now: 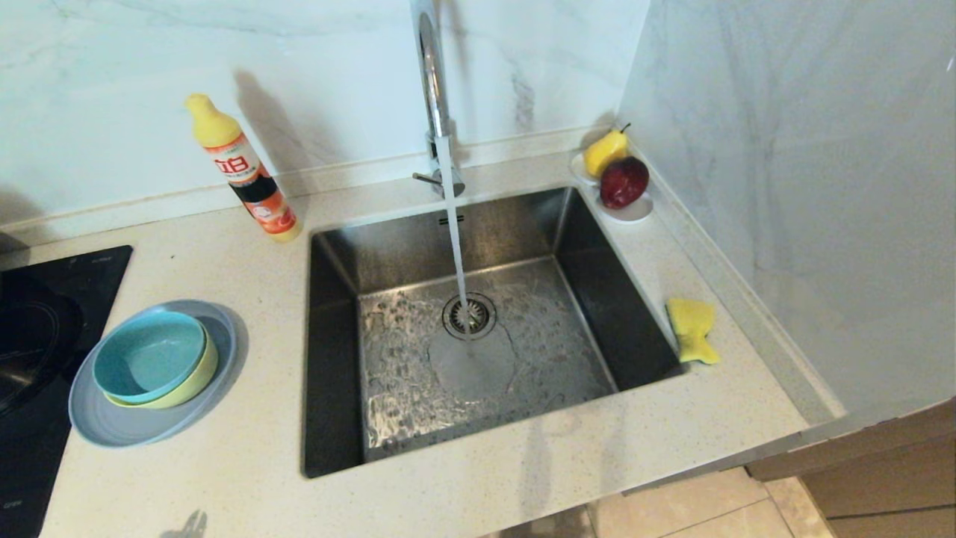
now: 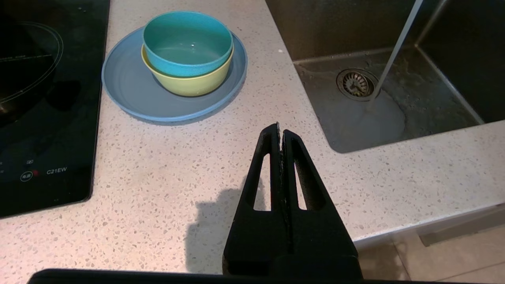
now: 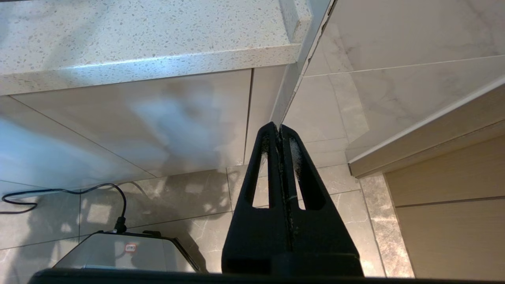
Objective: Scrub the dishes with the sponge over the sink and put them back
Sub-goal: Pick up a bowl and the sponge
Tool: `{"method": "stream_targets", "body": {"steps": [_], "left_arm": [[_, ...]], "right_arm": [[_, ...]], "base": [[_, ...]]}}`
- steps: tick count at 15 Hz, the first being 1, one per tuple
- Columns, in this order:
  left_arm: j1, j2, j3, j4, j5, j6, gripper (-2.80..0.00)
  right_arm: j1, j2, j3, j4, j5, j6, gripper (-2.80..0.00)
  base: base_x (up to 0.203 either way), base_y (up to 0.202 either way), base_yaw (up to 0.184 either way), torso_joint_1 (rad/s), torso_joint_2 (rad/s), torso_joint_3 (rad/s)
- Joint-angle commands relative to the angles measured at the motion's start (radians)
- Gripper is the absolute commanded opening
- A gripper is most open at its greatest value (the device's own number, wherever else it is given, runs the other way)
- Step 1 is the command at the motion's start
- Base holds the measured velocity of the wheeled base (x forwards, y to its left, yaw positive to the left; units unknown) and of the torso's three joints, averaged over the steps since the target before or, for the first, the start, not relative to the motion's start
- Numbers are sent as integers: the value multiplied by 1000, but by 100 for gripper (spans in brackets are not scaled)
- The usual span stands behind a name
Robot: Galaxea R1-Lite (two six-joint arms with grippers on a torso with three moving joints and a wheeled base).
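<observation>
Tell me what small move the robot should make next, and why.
Probably open the left gripper and ease it toward the teal bowl. It hangs shut over bare counter near the stack, and that bowl sits nested on top. The sponge lies untouched beside the sink, water running; the right gripper is shut below the counter edge.

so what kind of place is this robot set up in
Most likely a home kitchen. A stainless sink with a running chrome faucet is set in a speckled stone countertop; a black induction hob sits beside stacked dishes, with a dish soap bottle at the wall.
</observation>
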Motion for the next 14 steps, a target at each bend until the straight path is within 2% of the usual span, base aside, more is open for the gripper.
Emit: {"method": "stream_targets", "body": {"steps": [1,3,14], "left_arm": [[0,1,40,-1,1,0,-280],[0,1,40,-1,1,0,-280],[0,1,40,-1,1,0,-280]], "right_arm": [[0,-1,0,-1,-1,-15,-280],[0,-1,3,-3,4,-53,-280],[0,-1,-5,-4,-3,-62,-280]], "base": [[0,0,0,0,0,0],[0,0,0,0,0,0],[0,0,0,0,0,0]]}}
